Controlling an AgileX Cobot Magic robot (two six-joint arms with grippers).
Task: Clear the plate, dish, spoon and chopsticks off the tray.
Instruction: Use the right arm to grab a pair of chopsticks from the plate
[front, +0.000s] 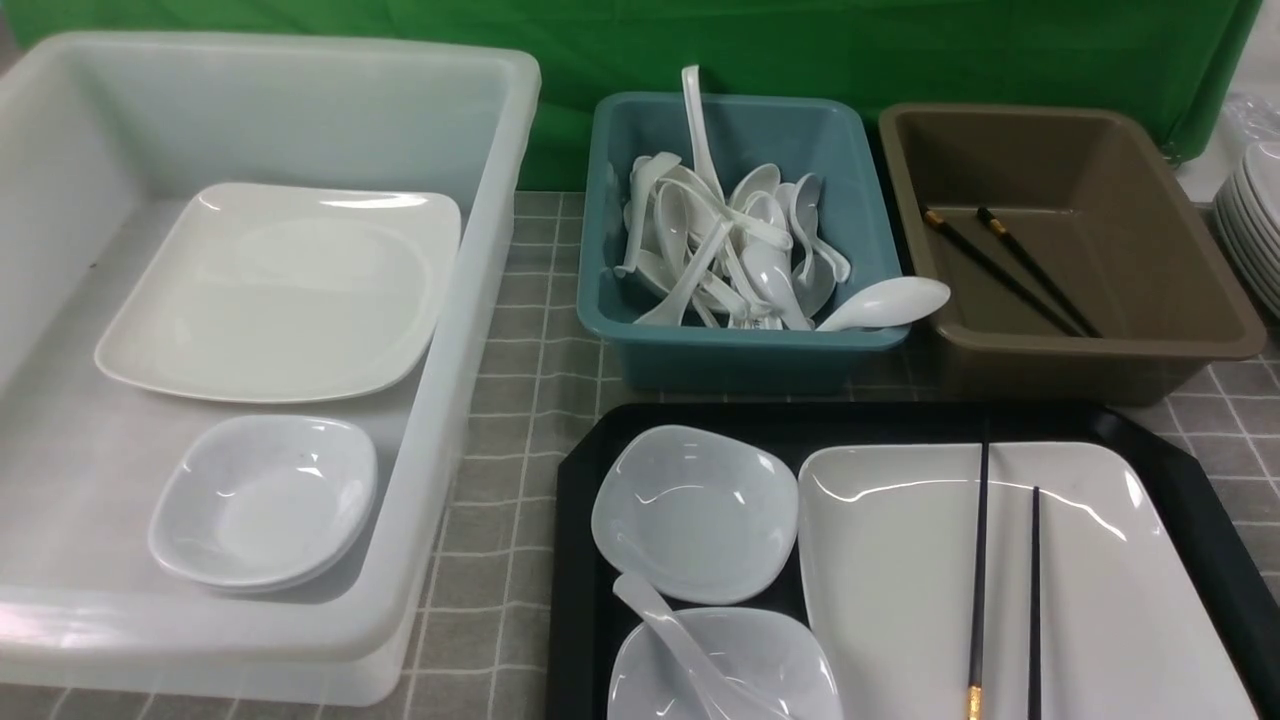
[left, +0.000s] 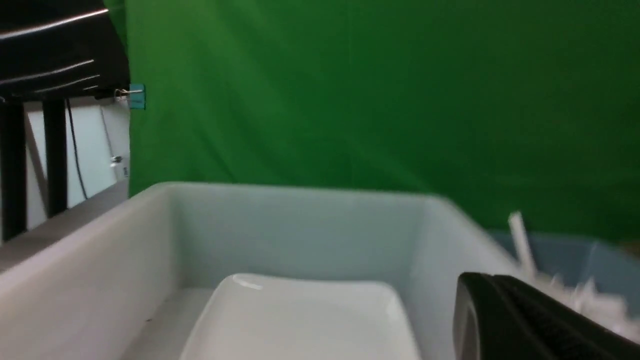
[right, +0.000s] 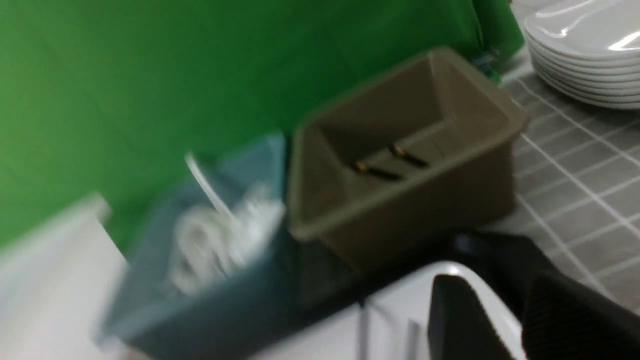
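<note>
The tray (front: 1190, 510) lies on the near right of the bench (front: 520, 330), and nothing seems to have been lifted from it yet. Its right part is filled by the plate (front: 880, 600). Two small dishes are set to the left of the plate, a far dish (front: 695, 510) and a near dish (front: 770, 660). The spoon (front: 670, 640) is laid across the near dish. The chopsticks (front: 978, 570) are stretched near to far on top of the plate.

The task is judged to be at its opening step. The chopsticks are best taken first, since the plate cannot be lifted cleanly beneath them. A thin pinch low against the glossy plate is called for.

Neither arm is seen from the front. One dark finger of the left end effector (left: 500, 320) is shown over the white tub (front: 300, 45). The right end effector (right: 500, 305) is seen blurred above the plate. Whether the left is spread or closed cannot be told. The right is partly open, and nothing is seen held.

The white tub, on the far left, already holds a second plate (front: 280, 290) and stacked dishes (front: 265, 500). The brown tub (front: 1100, 360), just beyond the tray, holds another pair of sticks (front: 1010, 268). The teal tub (front: 740, 350), to its left, is heaped with spoons. One loose spoon (front: 885, 303) overhangs its near rim and could be knocked. A pile of plates (front: 1255, 220) is stacked at the far right edge.
</note>
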